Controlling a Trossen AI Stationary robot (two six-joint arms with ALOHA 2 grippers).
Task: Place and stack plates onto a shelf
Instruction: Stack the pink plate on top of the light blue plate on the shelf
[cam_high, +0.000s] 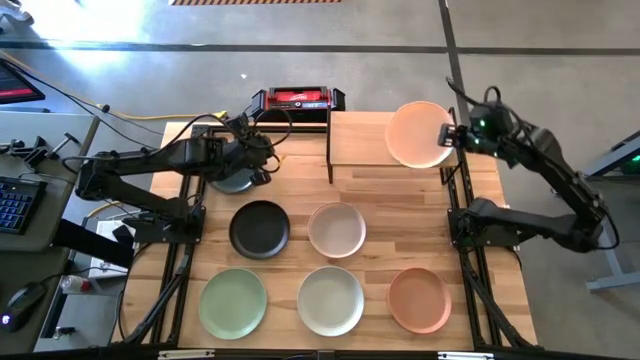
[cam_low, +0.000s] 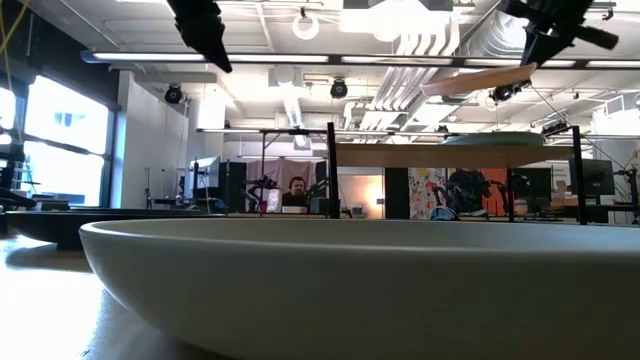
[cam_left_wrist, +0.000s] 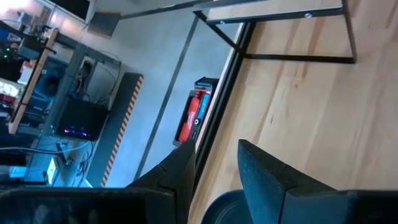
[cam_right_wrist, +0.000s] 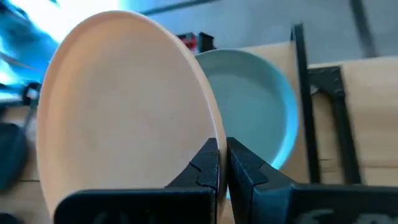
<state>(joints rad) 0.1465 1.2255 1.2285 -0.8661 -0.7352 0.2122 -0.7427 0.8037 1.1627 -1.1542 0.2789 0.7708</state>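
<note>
A: Table plates? Black plate (cam_high: 259, 228), pale pink plate (cam_high: 336, 229), light green plate (cam_high: 233, 302), off-white plate (cam_high: 331, 300), salmon plate (cam_high: 419, 299).

B: Shelf (cam_high: 358, 140) light wood, black posts. Cream-peach plate (cam_right_wrist: 124, 106) in dark right gripper (cam_right_wrist: 222, 163), pale blue plate (cam_right_wrist: 261, 99) behind.

A: Box (cam_high: 298, 98) red and black. Floor tape (cam_left_wrist: 122, 124) orange-black striped.

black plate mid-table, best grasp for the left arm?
Pinch the rim. The black plate lies flat and shallow, so only its raised edge gives the fingers purchase, one inside and one outside. Probably come from above at its left edge; the cream plate sits close on the other side, and the green plate is on the near side.
</note>
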